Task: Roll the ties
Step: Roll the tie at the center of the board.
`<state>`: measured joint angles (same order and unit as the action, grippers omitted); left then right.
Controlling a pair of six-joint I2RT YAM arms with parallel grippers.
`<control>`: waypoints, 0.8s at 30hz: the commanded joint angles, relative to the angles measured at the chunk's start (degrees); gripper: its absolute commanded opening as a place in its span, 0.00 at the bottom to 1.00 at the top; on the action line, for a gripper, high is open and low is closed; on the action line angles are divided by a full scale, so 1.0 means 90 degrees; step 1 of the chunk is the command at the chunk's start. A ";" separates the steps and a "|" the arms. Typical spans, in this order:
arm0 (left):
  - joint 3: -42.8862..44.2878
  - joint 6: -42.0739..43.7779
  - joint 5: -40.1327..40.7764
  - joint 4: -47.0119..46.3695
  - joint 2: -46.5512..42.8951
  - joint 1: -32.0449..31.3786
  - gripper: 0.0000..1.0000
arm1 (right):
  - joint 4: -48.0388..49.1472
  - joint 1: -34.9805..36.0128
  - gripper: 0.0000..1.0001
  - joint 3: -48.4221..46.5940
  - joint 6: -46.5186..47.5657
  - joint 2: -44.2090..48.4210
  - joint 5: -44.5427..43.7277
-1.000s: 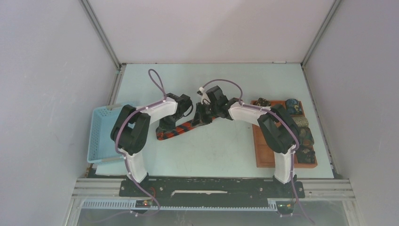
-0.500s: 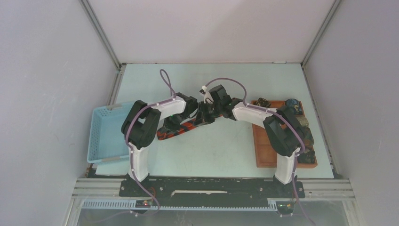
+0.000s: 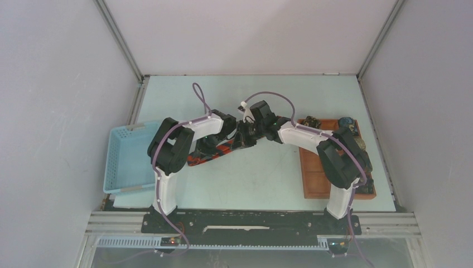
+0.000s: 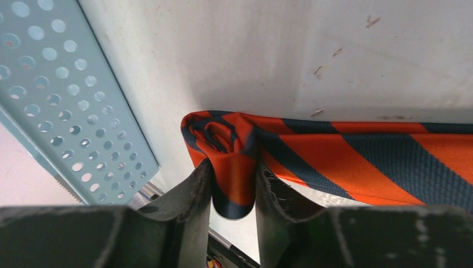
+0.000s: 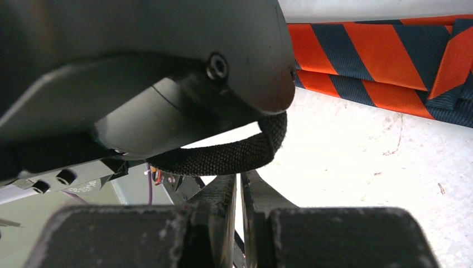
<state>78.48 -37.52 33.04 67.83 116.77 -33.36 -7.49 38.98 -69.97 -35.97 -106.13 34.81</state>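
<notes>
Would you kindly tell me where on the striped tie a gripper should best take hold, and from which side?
I would take the rolled end, the tight coil at the striped tie's tip. Come from the left arm's side, one finger on each side of the coil, as the left gripper does: it is the only thick part, while the rest lies flat on the table.

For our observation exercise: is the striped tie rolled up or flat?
Partly rolled: one end of the striped tie is curled into a coil between the jaws of the left gripper; the rest lies flat.
</notes>
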 commanded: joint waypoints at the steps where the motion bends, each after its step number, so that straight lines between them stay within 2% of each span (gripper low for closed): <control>1: 0.0202 -0.0197 -0.0373 -0.0405 0.0033 -0.0081 0.37 | 0.0021 0.0040 0.09 0.0036 0.0110 0.0386 -0.0103; 9: 0.0266 -0.0099 -0.0774 -0.0524 -0.0149 -0.0073 0.43 | 0.0040 0.0083 0.09 0.0038 0.0055 0.0504 -0.0152; 24: 0.0564 -0.0082 -0.0821 -0.0449 -0.0454 -0.0061 0.51 | -0.0067 0.0114 0.09 0.0036 0.0052 0.0734 -0.0264</control>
<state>81.69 -37.47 26.68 65.63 116.42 -33.43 -8.54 39.62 -69.87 -35.97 -102.56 33.23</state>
